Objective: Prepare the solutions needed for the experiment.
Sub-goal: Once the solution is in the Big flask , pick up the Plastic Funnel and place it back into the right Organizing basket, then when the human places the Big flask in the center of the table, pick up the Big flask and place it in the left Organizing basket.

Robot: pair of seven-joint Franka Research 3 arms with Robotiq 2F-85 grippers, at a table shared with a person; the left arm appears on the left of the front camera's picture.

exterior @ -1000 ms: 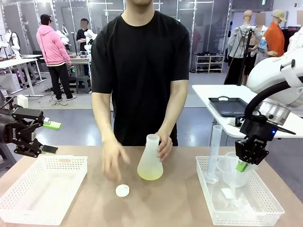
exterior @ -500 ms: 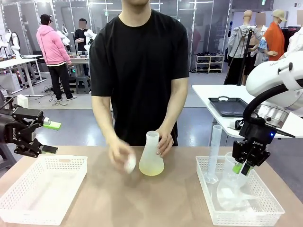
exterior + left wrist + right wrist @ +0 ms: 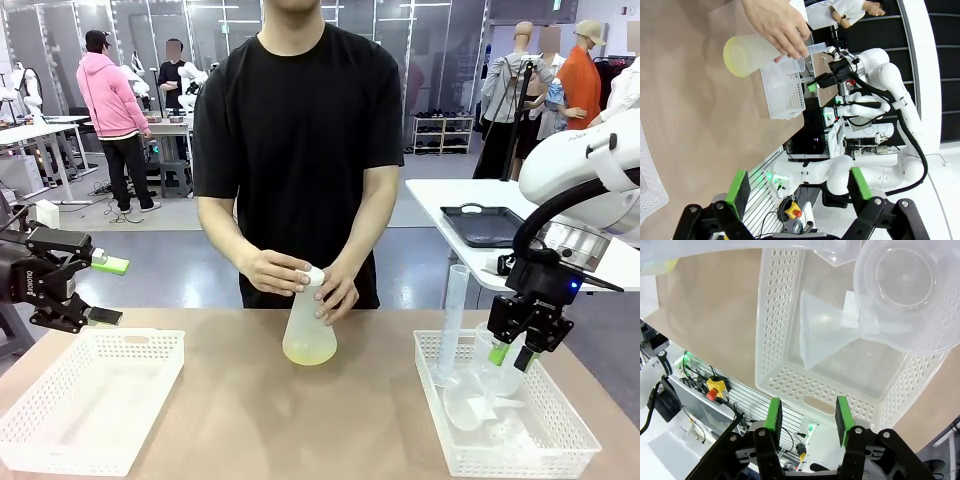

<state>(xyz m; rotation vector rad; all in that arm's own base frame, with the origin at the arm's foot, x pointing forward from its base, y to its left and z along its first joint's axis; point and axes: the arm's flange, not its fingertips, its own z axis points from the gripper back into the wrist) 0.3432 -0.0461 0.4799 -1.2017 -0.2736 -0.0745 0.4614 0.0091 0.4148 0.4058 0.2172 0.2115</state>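
Observation:
A person holds the frosted conical flask [image 3: 309,325] on the table's middle with both hands at its neck, one hand pressing a small white cap [image 3: 315,274] onto its mouth. The pale yellow solutions [image 3: 309,353] lie shallow in its bottom. The left wrist view shows the flask [image 3: 747,52] sideways under the hand. My left gripper [image 3: 103,290] hangs open off the table's left edge, nothing between its green pads [image 3: 737,186]. My right gripper [image 3: 511,352] stands open and empty over the right basket [image 3: 436,398], above a clear beaker [image 3: 910,295] and a funnel [image 3: 825,332].
An empty white basket [image 3: 60,440] sits at the front left. A tall graduated cylinder [image 3: 455,312] stands in the right basket's far left corner. The person stands close behind the table's far edge. Bare tabletop lies between the two baskets in front of the flask.
My right gripper opened and let go of the funnel, which dropped into the basket. The person picked the white cap off the table and brought it to the flask's mouth.

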